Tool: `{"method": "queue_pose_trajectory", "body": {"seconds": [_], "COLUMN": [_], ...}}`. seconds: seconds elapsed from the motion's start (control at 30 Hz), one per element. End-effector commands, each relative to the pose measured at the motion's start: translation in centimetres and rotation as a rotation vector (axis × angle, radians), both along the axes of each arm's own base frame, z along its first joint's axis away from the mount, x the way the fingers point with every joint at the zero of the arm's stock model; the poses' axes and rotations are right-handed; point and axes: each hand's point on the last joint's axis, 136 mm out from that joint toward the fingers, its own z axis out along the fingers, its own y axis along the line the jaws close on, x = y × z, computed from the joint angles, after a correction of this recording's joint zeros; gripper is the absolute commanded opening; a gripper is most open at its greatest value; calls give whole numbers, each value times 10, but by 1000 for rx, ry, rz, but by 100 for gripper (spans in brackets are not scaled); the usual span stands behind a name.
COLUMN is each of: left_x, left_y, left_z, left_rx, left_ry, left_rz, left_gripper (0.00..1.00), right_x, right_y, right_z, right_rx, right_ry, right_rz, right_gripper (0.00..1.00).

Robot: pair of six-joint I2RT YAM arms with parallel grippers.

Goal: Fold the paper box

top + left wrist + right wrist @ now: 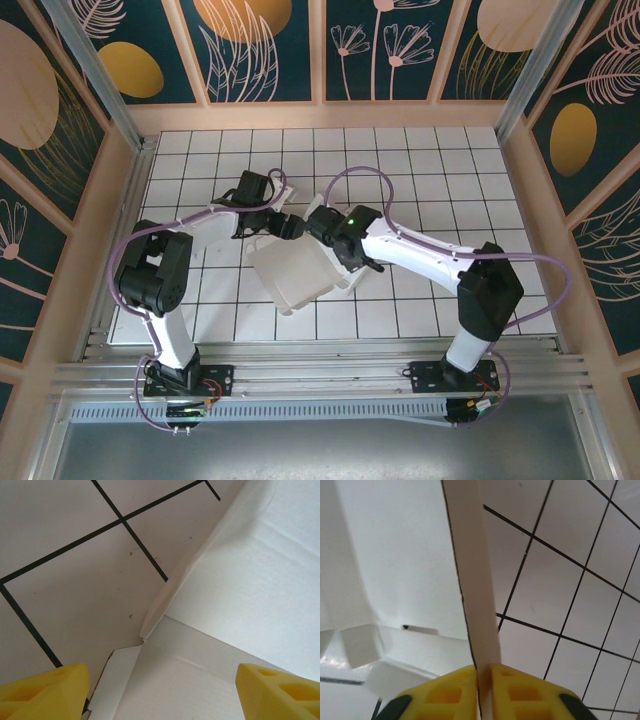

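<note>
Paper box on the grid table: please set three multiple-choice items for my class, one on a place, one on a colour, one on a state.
1. Where does the paper box lie?
A. In the far right corner
B. On the middle tiles of the table
C. On the metal rail

2. What colour are the fingers of the right claw?
A. Yellow
B. Red
C. Blue

3. What is the right claw doing?
A. Standing wide open over bare tiles
B. Pinching a thin box panel
C. Holding a pen

Answers:
1 B, the top view shows it on the centre tiles.
2 A, the right wrist view shows yellow fingers.
3 B, the fingers meet on the panel's edge.
</note>
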Motion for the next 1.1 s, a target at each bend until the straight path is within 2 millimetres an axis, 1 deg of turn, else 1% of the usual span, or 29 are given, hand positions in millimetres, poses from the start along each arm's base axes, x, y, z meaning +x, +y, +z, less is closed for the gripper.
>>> {"method": "queue_pose_trajectory", "body": {"seconds": [0.0, 0.07, 0.17, 0.2, 0.27, 0.3, 0.37, 0.43, 0.47, 0.5, 0.57, 0.63, 0.67, 0.7, 0.77, 0.8, 0.83, 0.9, 1.0, 1.07], "left_x": [1, 2, -2, -6, -10, -11, -10, -9, -10, -10, -12, -14, -15, -13, -4, 3, 9, 21, 37, 42], "left_y": [-3, -4, -15, -21, -31, -33, -35, -37, -42, -49, -66, -90, -102, -112, -120, -121, -122, -124, -128, -133], "left_z": [12, 26, 57, 73, 85, 87, 83, 79, 68, 67, 72, 77, 78, 73, 59, 51, 42, 26, 10, -2], "left_rx": [-11, -45, -148, -180, -212, -216, -196, -162, -139, -131, -146, -179, -200, -205, -162, -125, -95, -34, 27, 47], "left_ry": [-14, -28, -43, -59, -53, -43, -11, 14, 44, 55, 69, 100, 129, 163, 197, 204, 208, 221, 221, 242], "left_rz": [1, 26, 55, 52, 64, 77, 102, 110, 98, 85, 46, -6, -32, -38, -9, 20, 44, 89, 136, 144], "left_gripper": [79, 81, 84, 85, 86, 86, 86, 85, 83, 81, 75, 69, 65, 60, 52, 47, 43, 36, 27, 26], "right_x": [6, 8, 14, 18, 30, 37, 54, 67, 71, 73, 73, 74, 75, 77, 77, 76, 80, 80, 79, 80], "right_y": [-9, -9, -10, -9, -7, -3, -5, -10, -13, -16, -20, -23, -24, -26, -25, -23, -33, -35, -34, -34], "right_z": [-6, -8, -19, -23, -30, -33, -38, -44, -48, -53, -63, -73, -77, -81, -86, -89, -92, -98, -104, -105], "right_rx": [-12, 13, 93, 144, 268, 340, 411, 428, 421, 404, 382, 380, 387, 395, 404, 413, 423, 447, 477, 495], "right_ry": [-17, -18, 4, 12, 30, 37, 14, 5, 3, 3, 19, 26, 31, 30, 28, 34, 35, 45, 53, 49], "right_rz": [-36, -45, -48, -53, -77, -81, -101, -122, -125, -122, -119, -122, -126, -126, -117, -110, -139, -148, -147, -152], "right_gripper": [5, 4, 4, 4, 5, 5, 7, 8, 9, 9, 11, 11, 11, 11, 11, 11, 11, 12, 14, 15]}}
